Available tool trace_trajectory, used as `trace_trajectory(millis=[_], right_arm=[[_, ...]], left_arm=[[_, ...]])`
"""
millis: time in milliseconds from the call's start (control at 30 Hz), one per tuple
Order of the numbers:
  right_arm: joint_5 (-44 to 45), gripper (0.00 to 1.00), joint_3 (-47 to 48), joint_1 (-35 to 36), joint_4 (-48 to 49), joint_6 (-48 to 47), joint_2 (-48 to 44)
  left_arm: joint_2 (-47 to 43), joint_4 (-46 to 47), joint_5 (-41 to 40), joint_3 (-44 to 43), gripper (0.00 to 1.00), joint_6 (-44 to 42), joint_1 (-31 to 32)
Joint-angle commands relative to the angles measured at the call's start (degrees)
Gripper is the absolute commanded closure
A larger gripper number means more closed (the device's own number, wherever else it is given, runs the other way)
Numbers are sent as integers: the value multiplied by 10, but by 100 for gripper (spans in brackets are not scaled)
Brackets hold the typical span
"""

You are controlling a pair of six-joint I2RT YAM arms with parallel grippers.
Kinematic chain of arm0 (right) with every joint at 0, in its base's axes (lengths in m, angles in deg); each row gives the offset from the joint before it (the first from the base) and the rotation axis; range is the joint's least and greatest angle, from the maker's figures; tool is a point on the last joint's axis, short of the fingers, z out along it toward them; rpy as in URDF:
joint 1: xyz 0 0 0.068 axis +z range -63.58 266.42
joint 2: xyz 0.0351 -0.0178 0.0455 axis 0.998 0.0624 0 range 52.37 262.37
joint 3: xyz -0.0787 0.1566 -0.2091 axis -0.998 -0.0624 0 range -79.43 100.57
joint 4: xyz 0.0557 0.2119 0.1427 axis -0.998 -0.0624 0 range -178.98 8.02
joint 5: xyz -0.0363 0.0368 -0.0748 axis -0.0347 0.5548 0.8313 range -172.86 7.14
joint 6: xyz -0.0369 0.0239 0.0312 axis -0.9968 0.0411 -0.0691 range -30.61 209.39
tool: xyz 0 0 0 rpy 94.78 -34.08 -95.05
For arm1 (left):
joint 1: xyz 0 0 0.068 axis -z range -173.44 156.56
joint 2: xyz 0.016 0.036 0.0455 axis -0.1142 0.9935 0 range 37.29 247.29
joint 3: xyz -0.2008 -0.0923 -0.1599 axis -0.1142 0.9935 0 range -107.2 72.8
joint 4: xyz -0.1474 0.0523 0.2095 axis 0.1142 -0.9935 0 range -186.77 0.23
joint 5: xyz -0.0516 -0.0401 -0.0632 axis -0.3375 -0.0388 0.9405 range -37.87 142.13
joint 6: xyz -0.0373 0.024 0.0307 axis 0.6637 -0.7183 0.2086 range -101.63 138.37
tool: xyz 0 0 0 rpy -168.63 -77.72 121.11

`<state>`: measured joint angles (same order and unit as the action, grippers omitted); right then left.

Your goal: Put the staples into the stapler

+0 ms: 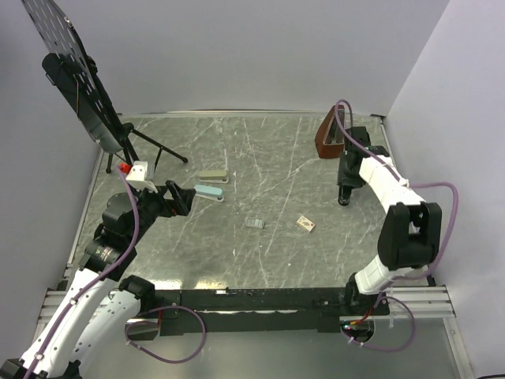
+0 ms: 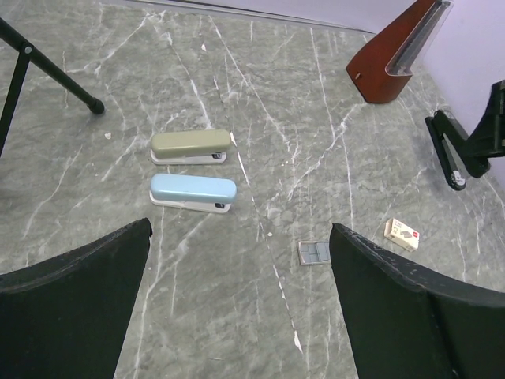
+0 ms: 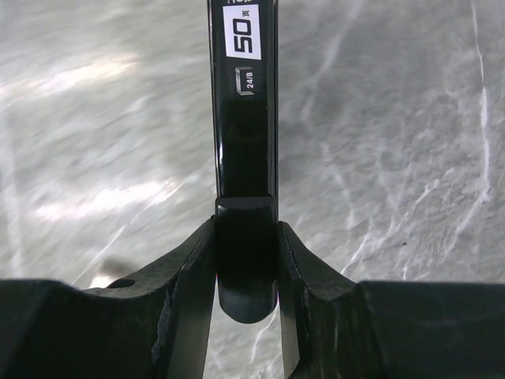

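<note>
In the right wrist view, the right gripper (image 3: 246, 237) is pinching the stapler (image 3: 245, 118). Its two fingers (image 3: 193, 276) press against the sides of the black body, close to the rounded end at the bottom of the frame. The stapler runs straight up the middle of that picture and carries a white label reading 50.

In the top view, this gripper (image 1: 345, 183) and the stapler (image 1: 344, 196) sit at the right of the frame, just below a reddish-brown wedge-shaped holder (image 1: 330, 136). I cannot tell whether the stapler's lower end touches the table (image 1: 268, 150). The left wrist view shows the stapler (image 2: 454, 158) at the right edge, with a pale strip along its length.

The left gripper (image 2: 241, 230) is spread wide with nothing between its fingers (image 2: 79, 300), above the left part of the table. Ahead of it a light blue stapler (image 2: 192, 191) and a grey-green stapler (image 2: 192, 146) lie side by side, close but apart.

The small whitish staple box (image 1: 306, 224) lies flat near the middle of the table, right of centre. A little grey square piece (image 1: 254, 223) lies to its left. That piece is made up of loose staples.

A tripod stand (image 1: 150, 142) with a black perforated panel (image 1: 71, 71) fills the upper left.
</note>
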<state>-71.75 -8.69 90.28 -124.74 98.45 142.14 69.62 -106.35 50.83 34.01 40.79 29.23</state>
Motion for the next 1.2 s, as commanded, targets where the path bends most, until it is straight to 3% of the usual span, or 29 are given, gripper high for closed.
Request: trace_trajectory(millis=[0,133,233,267,367,467,700,967,1167], right_arm=[[-10,94,9,-36,65,-12,42],[-20,93,21,-70,78,-16,80],[-14,78,26,-75,80,-13,92],[-14,62,27,-75,79,-13,90],[-30,40,12,-72,90,-12,59],[-59,30,-16,-44,129,-26,3],[-173,18,-124,148,321,-159,-109],[-306,9,-50,301,425,-170,25],[-370,9,71,340,406,-167,164]], left_arm=[[-9,26,7,1,1,-8,-3],[-7,27,8,2,1,-8,-3],[-6,27,7,1,1,-8,-3],[-5,27,8,1,1,-9,-3],[-3,28,8,2,1,-9,-3],[0,29,9,2,1,-10,-3],[9,25,16,-1,1,-13,-4],[12,23,15,-2,1,-15,-7],[12,24,15,-2,1,-17,-9]])
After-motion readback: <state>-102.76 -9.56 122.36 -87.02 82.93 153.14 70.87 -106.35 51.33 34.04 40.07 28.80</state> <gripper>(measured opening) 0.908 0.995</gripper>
